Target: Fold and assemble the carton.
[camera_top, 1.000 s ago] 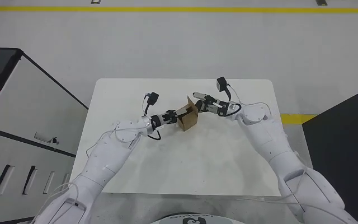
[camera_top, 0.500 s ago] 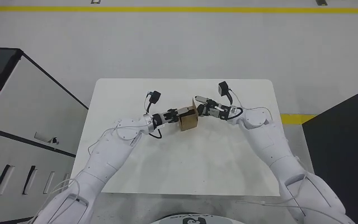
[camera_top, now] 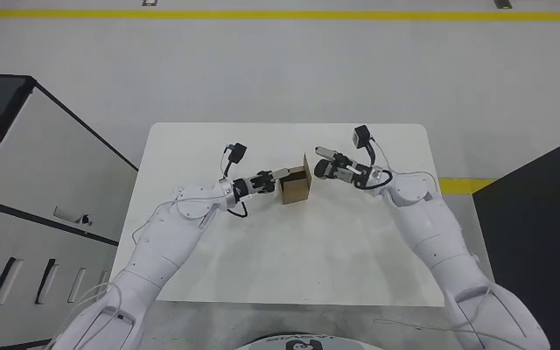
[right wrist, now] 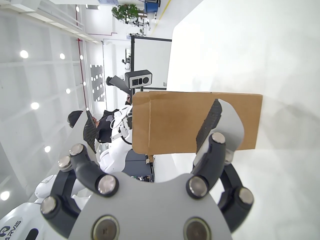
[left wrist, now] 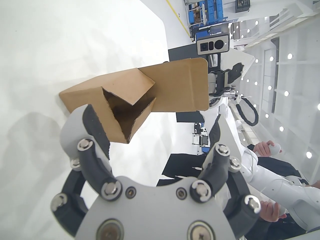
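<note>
Top view: a brown cardboard carton stands on the smooth white table, the left gripper and right gripper flanking it

Left wrist view: jaws spread wide, one ribbed pad against the carton's open, flap-folded end

Right wrist view: jaws wide before the carton's flat, creased panel

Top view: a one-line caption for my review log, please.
The open left gripper and open right gripper flank a partly folded brown carton on the white table.
</note>
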`<state>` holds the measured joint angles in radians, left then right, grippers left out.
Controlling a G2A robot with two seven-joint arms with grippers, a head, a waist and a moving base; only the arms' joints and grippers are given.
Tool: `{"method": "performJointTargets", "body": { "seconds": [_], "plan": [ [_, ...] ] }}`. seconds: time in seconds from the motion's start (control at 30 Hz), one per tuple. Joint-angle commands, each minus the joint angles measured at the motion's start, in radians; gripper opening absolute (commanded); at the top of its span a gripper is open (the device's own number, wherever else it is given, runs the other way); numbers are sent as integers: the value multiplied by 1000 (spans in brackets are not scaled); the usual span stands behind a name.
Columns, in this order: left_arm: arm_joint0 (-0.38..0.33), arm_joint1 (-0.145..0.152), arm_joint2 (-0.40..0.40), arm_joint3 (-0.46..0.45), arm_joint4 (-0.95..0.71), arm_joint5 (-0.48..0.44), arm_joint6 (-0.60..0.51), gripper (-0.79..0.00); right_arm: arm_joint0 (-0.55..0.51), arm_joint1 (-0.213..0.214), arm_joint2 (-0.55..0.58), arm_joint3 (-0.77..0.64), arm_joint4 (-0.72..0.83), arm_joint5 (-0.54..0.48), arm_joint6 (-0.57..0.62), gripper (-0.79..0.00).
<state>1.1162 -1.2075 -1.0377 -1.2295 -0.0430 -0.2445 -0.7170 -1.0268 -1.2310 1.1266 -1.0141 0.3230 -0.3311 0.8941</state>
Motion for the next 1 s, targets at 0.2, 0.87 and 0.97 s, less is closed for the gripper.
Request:
{"method": "performJointTargets", "body": {
  "seconds": [0.2,0.87,0.97],
  "plan": [
    [22,11,-28,-50,0,17,-40,-785,-53,22,57,-93,-16,27,0,0],
    [9,13,-14,-80,106,347,27,-785,-53,22,57,-93,-16,27,0,0],
    [17,8,2,-84,114,371,56,-785,-53,22,57,-93,-16,27,0,0]
  ]
}}
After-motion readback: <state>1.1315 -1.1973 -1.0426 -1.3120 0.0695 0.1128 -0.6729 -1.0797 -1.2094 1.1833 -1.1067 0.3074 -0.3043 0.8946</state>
